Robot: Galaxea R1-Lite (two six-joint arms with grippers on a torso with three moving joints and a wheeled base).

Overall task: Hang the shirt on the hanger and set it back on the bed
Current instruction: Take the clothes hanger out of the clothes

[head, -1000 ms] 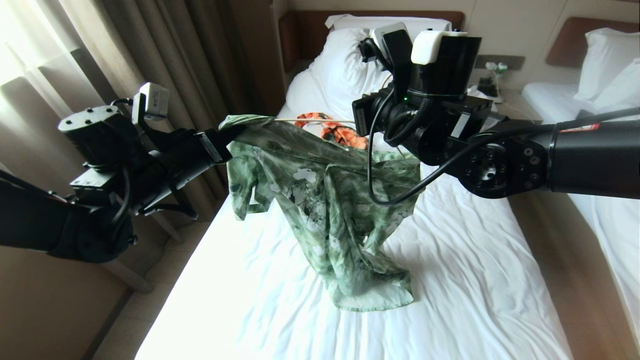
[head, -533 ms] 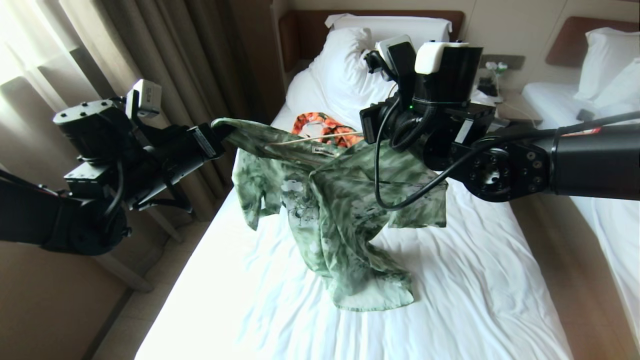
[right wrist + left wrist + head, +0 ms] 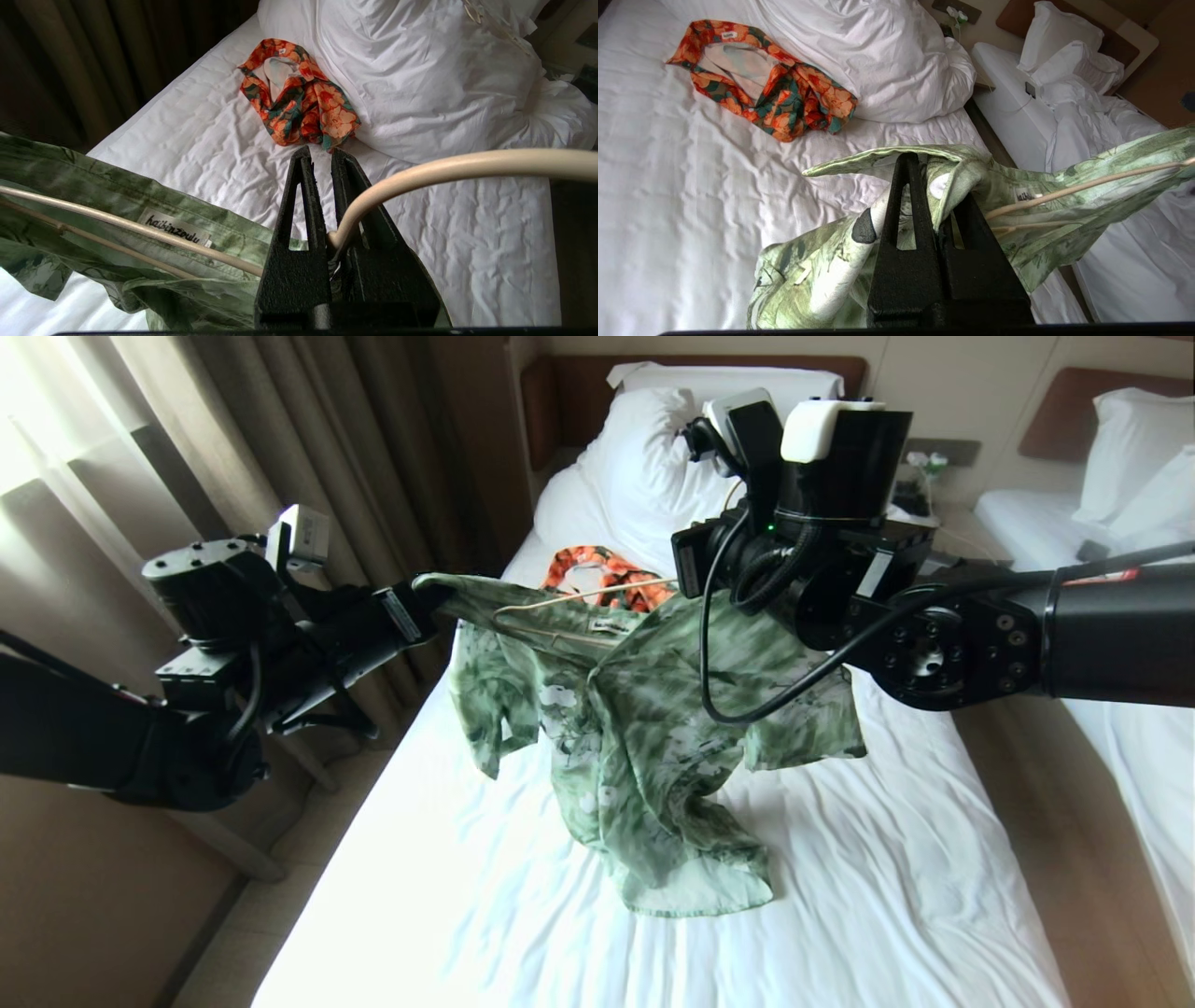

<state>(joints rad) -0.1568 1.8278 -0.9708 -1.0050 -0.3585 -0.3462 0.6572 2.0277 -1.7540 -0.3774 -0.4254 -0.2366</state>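
Note:
The pale green shirt (image 3: 644,728) hangs between my two arms above the bed (image 3: 448,915), with its hem resting on the sheet. My left gripper (image 3: 437,600) is shut on the shirt's collar edge (image 3: 957,177); the fabric is pinched between its fingers (image 3: 906,205). The cream hanger (image 3: 579,599) runs from the collar opening to my right gripper (image 3: 320,156), which is shut on the hanger's neck (image 3: 341,228). One hanger arm (image 3: 117,221) lies inside the collar by the label. In the head view the right gripper's fingers are hidden behind its wrist.
An orange floral garment (image 3: 607,574) lies on the sheet below the pillow (image 3: 644,457). Curtains (image 3: 280,439) hang to the left. A second bed (image 3: 1130,513) stands on the right, with a nightstand (image 3: 943,523) and a strip of floor (image 3: 1027,803) between.
The shirt has spread out to the right, and one sleeve now hangs free under the right arm. The hanger has sunk a little and tilted. Both grips have held.

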